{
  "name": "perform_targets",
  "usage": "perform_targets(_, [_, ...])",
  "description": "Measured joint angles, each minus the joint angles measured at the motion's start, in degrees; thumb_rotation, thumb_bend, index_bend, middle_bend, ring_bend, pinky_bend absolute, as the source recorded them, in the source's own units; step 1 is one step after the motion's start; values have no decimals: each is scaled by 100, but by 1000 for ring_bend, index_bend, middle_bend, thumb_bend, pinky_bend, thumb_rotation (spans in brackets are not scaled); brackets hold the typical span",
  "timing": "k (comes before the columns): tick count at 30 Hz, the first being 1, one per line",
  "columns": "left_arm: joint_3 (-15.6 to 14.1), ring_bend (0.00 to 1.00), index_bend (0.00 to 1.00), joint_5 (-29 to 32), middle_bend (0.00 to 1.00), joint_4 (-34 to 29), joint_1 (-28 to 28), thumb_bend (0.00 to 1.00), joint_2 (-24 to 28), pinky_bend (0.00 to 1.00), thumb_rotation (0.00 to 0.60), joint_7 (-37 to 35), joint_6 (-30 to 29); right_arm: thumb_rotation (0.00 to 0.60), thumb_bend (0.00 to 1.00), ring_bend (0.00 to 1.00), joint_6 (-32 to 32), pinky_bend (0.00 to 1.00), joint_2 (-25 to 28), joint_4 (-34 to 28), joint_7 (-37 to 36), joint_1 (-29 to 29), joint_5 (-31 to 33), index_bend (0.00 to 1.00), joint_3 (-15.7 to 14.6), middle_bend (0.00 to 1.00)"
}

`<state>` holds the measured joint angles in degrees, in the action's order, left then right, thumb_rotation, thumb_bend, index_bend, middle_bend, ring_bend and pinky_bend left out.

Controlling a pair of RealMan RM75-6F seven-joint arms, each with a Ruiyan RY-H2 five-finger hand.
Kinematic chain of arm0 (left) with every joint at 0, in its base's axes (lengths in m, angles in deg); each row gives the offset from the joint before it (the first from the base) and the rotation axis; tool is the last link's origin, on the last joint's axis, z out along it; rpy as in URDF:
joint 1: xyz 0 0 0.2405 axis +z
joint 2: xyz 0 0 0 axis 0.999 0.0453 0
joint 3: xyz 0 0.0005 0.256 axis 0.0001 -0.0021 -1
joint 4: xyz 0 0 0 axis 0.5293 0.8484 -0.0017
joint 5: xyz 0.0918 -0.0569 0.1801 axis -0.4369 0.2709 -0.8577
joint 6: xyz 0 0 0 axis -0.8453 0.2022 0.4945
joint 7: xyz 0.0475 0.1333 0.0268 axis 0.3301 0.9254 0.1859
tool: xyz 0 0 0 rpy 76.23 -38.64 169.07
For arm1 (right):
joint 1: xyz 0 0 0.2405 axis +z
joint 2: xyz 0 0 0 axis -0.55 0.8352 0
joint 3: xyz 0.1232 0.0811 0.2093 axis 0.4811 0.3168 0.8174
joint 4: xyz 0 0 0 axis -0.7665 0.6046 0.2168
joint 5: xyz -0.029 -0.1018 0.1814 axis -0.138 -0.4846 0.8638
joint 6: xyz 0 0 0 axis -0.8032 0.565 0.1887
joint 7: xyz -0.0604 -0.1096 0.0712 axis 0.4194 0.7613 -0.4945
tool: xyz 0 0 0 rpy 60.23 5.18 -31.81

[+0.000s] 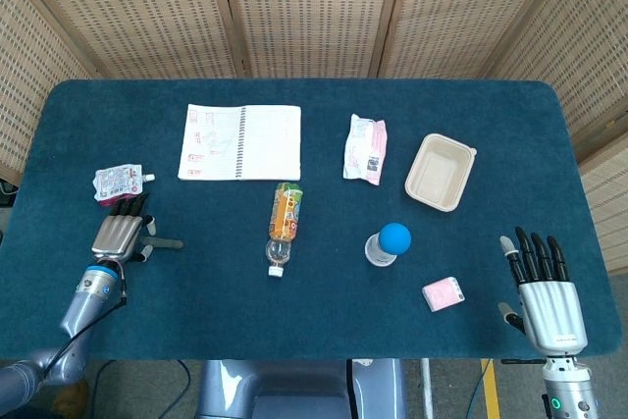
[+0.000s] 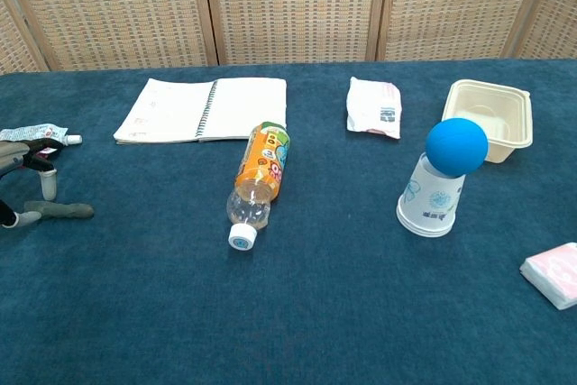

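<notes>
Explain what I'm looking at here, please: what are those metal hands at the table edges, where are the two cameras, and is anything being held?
These are two robot arms ending in human-like hands. One picture looks down from the robot's head, the other looks forward from its chest.

The left hand hovers just short of a small spouted pouch, fingers apart, holding nothing. The right hand hovers open above the table's front corner, also holding nothing; the chest view does not show it.

On the blue table lie an open notebook, a bottle on its side, a white snack packet, a beige tray, a blue ball resting on an upturned paper cup, and a pink packet.
</notes>
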<state>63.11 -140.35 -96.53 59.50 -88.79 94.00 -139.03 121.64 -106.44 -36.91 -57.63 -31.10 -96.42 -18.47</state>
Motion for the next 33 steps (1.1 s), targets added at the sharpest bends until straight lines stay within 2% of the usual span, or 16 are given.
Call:
perform_targets(22, [-27, 0, 548, 366, 0, 38, -123, 399, -108, 0, 600, 344, 85, 600, 0, 0, -6, 0, 13, -23, -18, 7, -1, 0, -24, 0])
perform_targets(28, [-42, 0, 645, 439, 0, 18, -148, 477, -109, 0, 600, 398, 111, 600, 0, 0, -10, 0, 22, -26, -52, 12, -4, 0, -28, 0])
perform_targets(33, [-52, 0, 743, 500, 0, -5, -156, 490, -90, 0, 600, 439, 138, 600, 0, 0, -10, 0, 25, -30, -57, 15, -7, 0, -30, 0])
